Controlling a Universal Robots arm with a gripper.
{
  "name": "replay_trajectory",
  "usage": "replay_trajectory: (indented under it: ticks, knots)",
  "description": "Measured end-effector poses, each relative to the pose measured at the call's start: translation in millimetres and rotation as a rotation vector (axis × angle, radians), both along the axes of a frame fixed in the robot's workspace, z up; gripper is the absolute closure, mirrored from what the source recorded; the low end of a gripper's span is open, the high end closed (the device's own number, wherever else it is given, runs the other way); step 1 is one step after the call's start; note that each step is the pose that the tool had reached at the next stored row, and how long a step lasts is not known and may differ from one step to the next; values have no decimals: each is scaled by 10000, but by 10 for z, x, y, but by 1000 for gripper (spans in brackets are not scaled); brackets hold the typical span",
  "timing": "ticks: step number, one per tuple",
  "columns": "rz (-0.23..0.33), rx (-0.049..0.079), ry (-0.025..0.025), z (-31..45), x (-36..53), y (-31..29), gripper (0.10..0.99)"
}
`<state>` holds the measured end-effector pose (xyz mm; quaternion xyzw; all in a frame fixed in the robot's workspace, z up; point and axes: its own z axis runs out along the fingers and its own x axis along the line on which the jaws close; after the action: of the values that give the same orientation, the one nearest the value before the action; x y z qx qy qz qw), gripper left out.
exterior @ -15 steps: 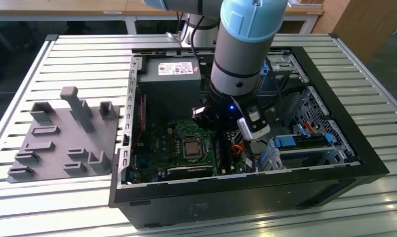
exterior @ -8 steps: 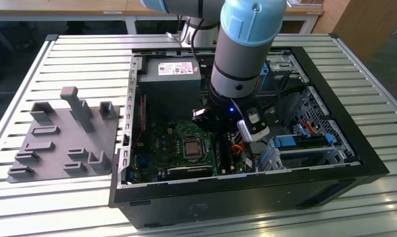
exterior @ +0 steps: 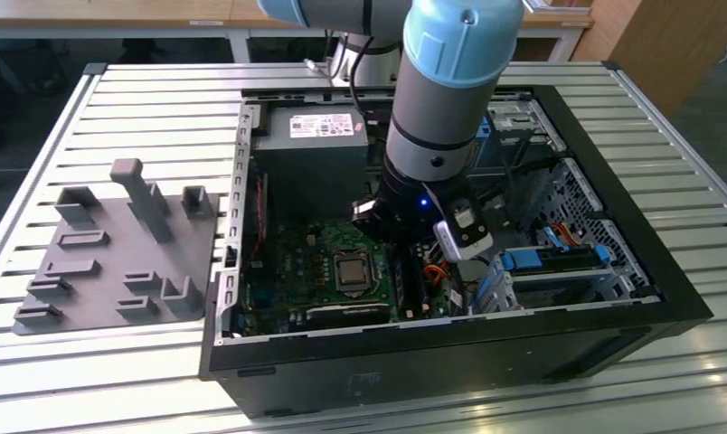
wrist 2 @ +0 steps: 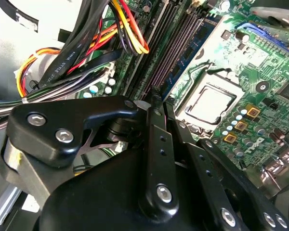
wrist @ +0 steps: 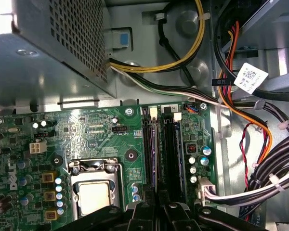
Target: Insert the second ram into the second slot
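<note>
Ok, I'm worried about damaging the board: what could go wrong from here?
The end effector is close over the memory slots; a descent slightly off line could press on a slot wall instead of into the slot. The cable bundle lies close beside those slots and might snag. The processor socket sits on their other side, exposed to a sideways slip.

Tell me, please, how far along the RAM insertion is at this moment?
Looks done: a dark-blue RAM strip stands edgewise among the memory slots. In hand: the claw sits low in the open computer case, in line with that strip. Left: full seating is unconfirmed; I cannot tell which slot holds it or whether it is pressed home.
</note>
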<state>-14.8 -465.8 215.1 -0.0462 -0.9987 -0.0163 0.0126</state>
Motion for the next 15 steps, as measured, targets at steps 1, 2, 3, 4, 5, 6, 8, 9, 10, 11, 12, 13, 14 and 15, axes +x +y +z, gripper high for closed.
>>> replay_trajectory:
  ticks: [1,2,3,4,5,6,8,9,10,11,12,13,14,15]
  knots:
    - [0,1,0,0,0,0,945]
    - [0,1,0,0,0,0,945]
    - [0,1,0,-1,0,0,945]
    - [0,0,0,0,0,0,945]
    - [0,1,0,-1,0,0,945]
    - [0,4,-1,0,0,0,945]
    - [0,4,0,14,0,0,945]
    - [0,3,0,25,0,0,945]
    - [0,3,-1,38,0,0,945]
    - [1,3,0,50,0,0,945]
    - [5,2,0,61,1,0,945]
    - [15,4,0,63,2,0,945]
    - [48,5,-1,63,6,0,945]
    - [126,7,-1,63,12,0,945]
